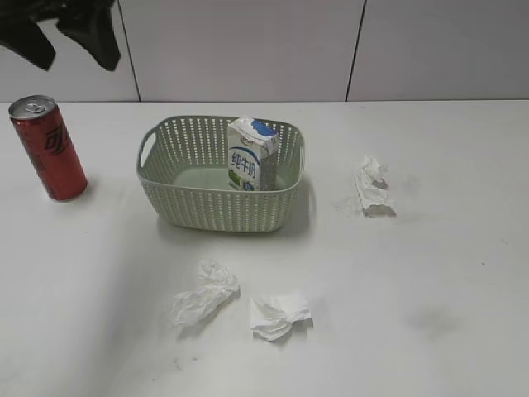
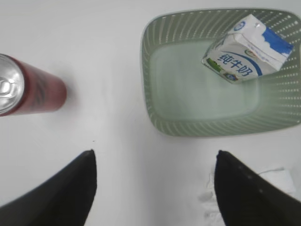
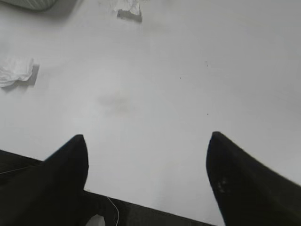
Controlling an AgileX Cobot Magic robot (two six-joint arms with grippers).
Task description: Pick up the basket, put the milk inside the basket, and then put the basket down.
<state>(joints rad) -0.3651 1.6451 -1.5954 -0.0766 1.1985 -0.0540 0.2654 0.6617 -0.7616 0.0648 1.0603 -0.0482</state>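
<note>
White table [image 1: 430, 273], milk [image 1: 251, 154] inside basket [image 1: 216, 207]

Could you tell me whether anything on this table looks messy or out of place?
Yes: crumpled tissues lie scattered on the table around the basket. The milk stands upright inside it.

Matt sage-green plastic basket [image 1: 216, 207] with perforated woven-look walls, smooth printed paperboard milk [image 1: 252, 155] carton, glossy red metal soda can [image 1: 48, 149] with bright silvery top, crumpled soft white tissues [image 1: 205, 299], smooth matt white table [image 1: 430, 273] faintly smudged
</note>
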